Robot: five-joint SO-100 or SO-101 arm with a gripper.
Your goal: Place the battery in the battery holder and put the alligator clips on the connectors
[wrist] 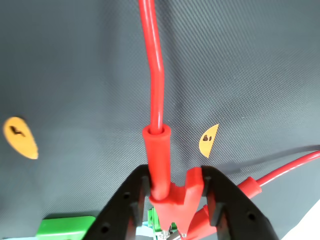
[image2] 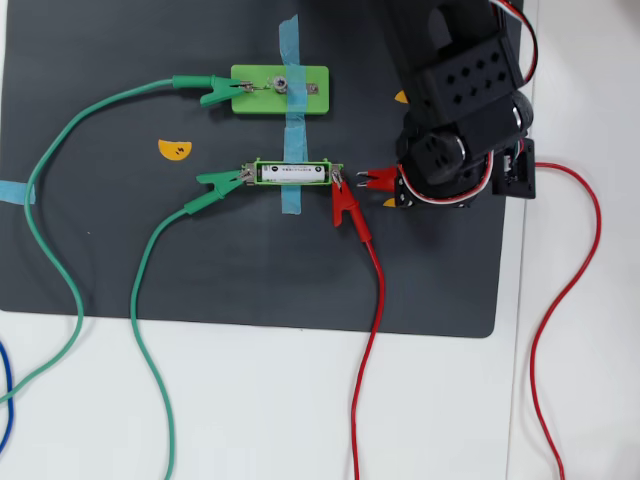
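Observation:
In the wrist view my gripper [wrist: 177, 176] is shut on a red alligator clip [wrist: 167, 192]. The clip's wire rises up the picture and its metal jaws sit at the bottom edge, by the battery holder [wrist: 152, 219]. In the overhead view this clip [image2: 378, 180] pokes out from under the arm [image2: 460, 120] and points left at the holder's right connector [image2: 337, 178]. I cannot tell whether they touch. The battery [image2: 293, 174] lies inside the holder [image2: 258, 173]. A second red clip [image2: 345, 205] bites that right connector. A green clip [image2: 218, 181] grips the left one.
A wide green plate [image2: 305, 90] is taped to the black mat [image2: 100, 250], and another green clip [image2: 215, 92] is on its left side. Green and red wires trail down onto the white table [image2: 300, 420]. Yellow stickers [image2: 174, 149] mark the mat.

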